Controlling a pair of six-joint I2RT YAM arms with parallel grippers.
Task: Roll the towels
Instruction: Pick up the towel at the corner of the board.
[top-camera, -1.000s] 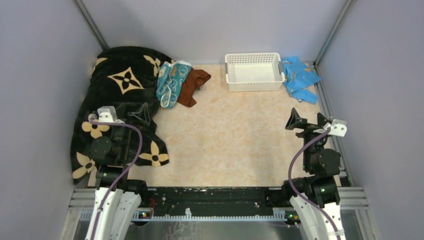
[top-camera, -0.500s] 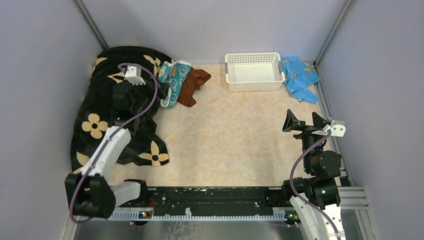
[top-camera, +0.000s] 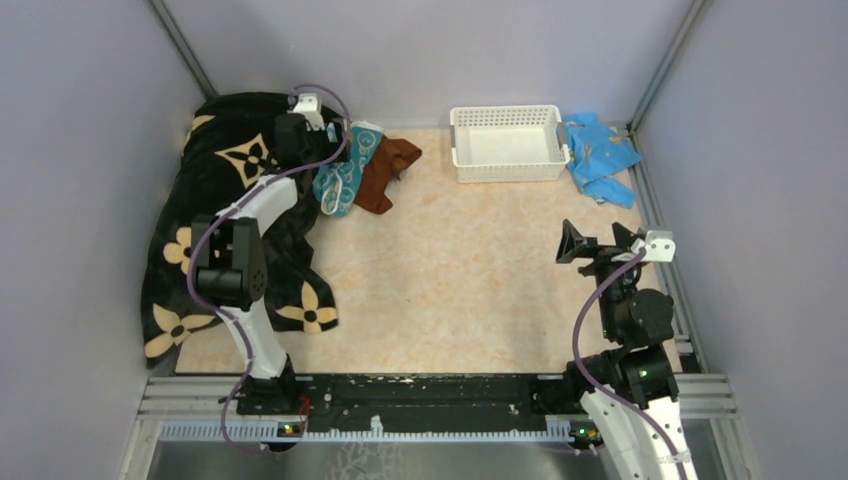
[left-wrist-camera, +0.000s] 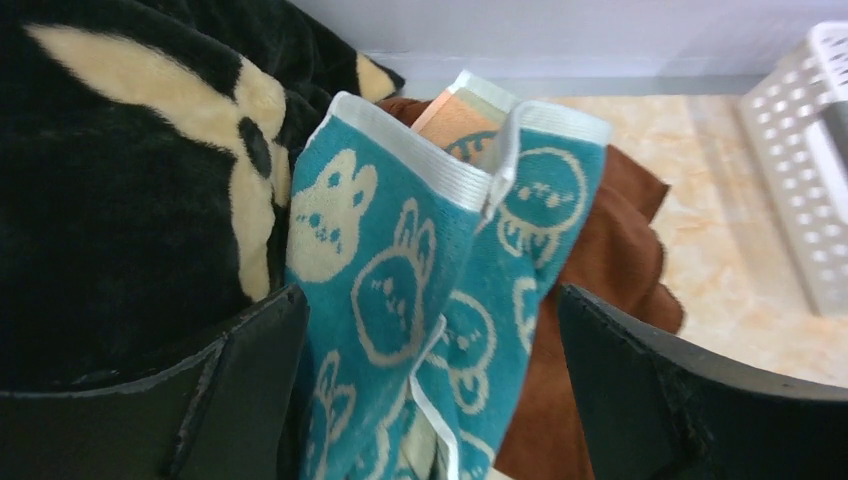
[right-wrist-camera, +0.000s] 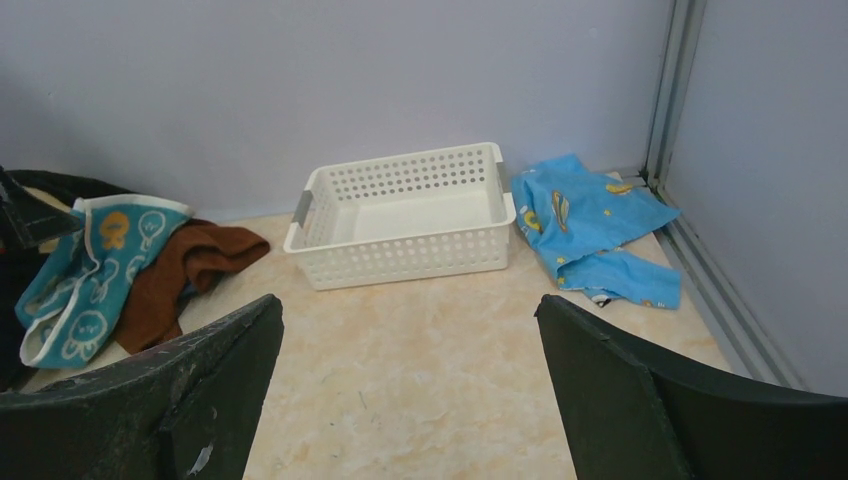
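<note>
The teal-and-white patterned towel (top-camera: 345, 172) lies crumpled at the far left, against the black blanket. The rust-brown towel (top-camera: 388, 168) lies bunched partly under it, on its right. Both show in the left wrist view, teal (left-wrist-camera: 420, 250) and brown (left-wrist-camera: 610, 250), and in the right wrist view, teal (right-wrist-camera: 85, 265) and brown (right-wrist-camera: 195, 265). My left gripper (top-camera: 322, 160) is open, with its jaws either side of the teal towel (left-wrist-camera: 430, 300). My right gripper (top-camera: 598, 240) is open and empty above the bare table at the right (right-wrist-camera: 410, 305). The slate grey-blue towel is out of view.
A big black blanket with tan flowers (top-camera: 230, 200) covers the left side. A white perforated basket (top-camera: 508, 142) stands at the back, empty. A bright light-blue cloth (top-camera: 598, 155) lies to its right, by the wall. Grey walls close in the table.
My left arm has stretched from the near left out across the blanket to the teal towel. My right gripper has shifted slightly left.
</note>
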